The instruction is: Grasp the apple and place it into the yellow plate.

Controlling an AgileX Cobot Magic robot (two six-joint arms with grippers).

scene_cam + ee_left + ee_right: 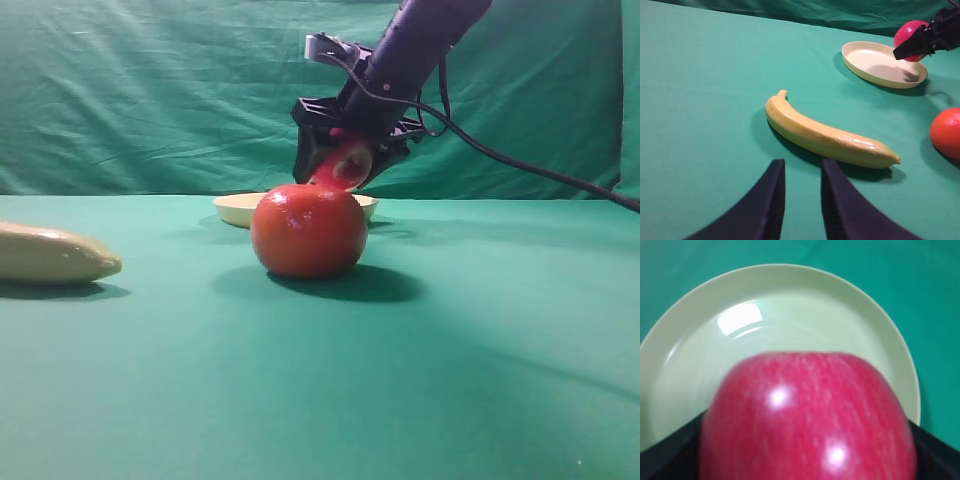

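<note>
Hanging above the shallow cream-yellow round plate (236, 206) in the exterior high view, the black right hand (345, 160) grips the glossy magenta-red apple (343, 165) clear of the dish; an orange-red squat fruit (308, 231) sits in front on the green worktop (480, 350).

From the left wrist, the left hand (803, 192) hovers with fingers (770, 210) slightly parted and empty, near a pale yellow banana (827, 135).

From the right wrist, the apple fills the foreground over the plate's near half.
</note>
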